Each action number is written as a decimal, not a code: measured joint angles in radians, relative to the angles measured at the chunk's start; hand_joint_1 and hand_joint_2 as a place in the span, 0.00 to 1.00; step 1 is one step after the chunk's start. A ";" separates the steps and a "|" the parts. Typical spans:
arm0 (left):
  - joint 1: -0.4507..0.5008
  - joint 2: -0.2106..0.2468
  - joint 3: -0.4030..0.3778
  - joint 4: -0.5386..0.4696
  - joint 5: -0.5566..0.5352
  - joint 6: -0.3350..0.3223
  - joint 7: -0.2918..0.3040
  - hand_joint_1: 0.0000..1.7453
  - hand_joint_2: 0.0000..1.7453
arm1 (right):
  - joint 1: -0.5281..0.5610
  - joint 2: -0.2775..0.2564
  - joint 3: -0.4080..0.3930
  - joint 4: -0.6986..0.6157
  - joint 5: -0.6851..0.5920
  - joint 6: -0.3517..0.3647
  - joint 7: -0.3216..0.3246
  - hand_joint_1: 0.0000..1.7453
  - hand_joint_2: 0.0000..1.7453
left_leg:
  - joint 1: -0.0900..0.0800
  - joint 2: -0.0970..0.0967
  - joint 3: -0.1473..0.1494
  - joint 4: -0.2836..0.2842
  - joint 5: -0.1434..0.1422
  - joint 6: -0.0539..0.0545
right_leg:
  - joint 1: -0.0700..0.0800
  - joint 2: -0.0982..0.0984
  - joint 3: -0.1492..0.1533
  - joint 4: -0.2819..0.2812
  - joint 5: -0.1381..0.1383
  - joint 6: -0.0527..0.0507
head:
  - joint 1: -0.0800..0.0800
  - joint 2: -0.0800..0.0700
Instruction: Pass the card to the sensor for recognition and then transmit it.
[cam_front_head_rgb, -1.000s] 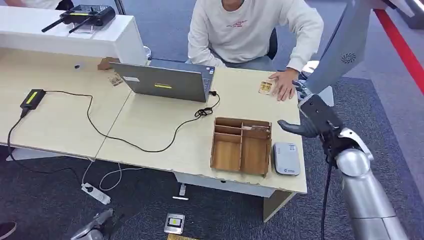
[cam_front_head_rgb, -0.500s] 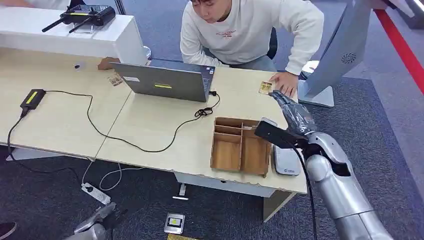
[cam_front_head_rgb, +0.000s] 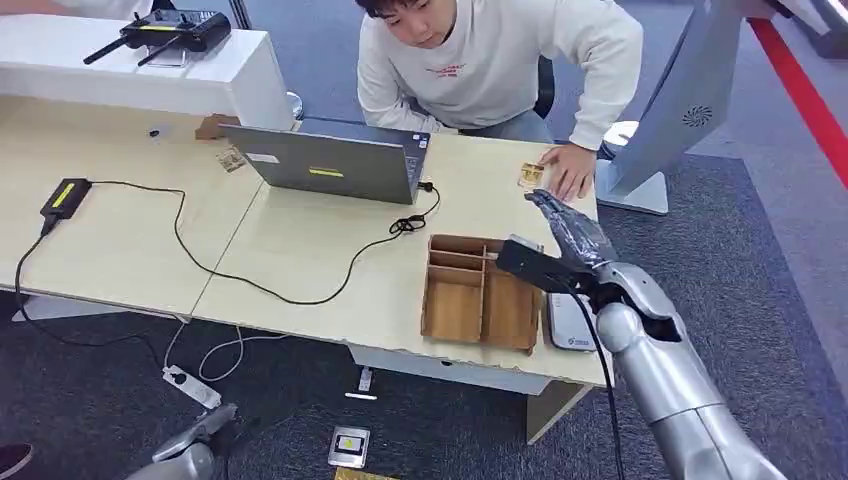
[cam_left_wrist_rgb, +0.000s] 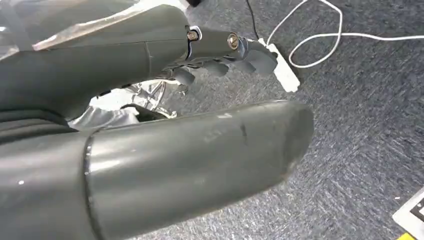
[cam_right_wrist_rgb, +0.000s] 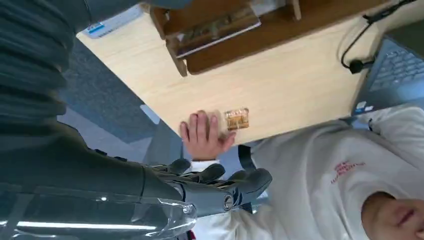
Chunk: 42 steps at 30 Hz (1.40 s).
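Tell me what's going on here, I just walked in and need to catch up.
The robot's right hand is stretched out empty over the light wooden table, above the brown wooden divided tray, toward a small gold card. A seated person's hand rests beside that card. The flat grey card sensor lies beside the tray. The left hand hangs over the carpet.

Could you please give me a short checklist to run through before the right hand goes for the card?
1. Right hand holds nothing, fingers apart: ok.
2. Card lies flat on the table, in plain sight: ok.
3. Card free to take: not ok, the person's hand rests right beside it.
4. Sensor uncovered on the table beside the wooden tray: ok.
5. Left hand out of the way, hanging low over the floor: ok.
6. Sensor switched on: cannot tell.
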 joint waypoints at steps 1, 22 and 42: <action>-0.002 0.000 -0.001 0.000 0.000 -0.001 0.000 0.00 0.00 | 0.000 -0.001 0.000 0.007 -0.001 0.001 0.000 0.00 1.00 | 0.000 0.000 0.000 0.000 0.000 0.000 | 0.000 0.000 0.000 0.000 0.000 0.000 | 0.000 0.000; -0.016 -0.003 -0.013 -0.002 -0.037 -0.029 0.018 0.00 0.00 | 0.030 -0.028 -0.022 0.034 0.028 0.058 0.061 0.00 1.00 | 0.000 0.000 0.000 0.000 0.000 0.000 | 0.000 0.000 0.000 0.000 0.000 0.000 | 0.000 0.000; -0.043 -0.018 -0.017 -0.002 -0.068 -0.037 0.000 0.00 0.00 | 0.027 -0.018 -0.042 -0.048 0.029 0.065 0.001 0.00 1.00 | 0.000 0.000 0.000 0.000 0.000 0.000 | 0.000 0.001 0.000 0.000 0.000 0.000 | 0.000 0.000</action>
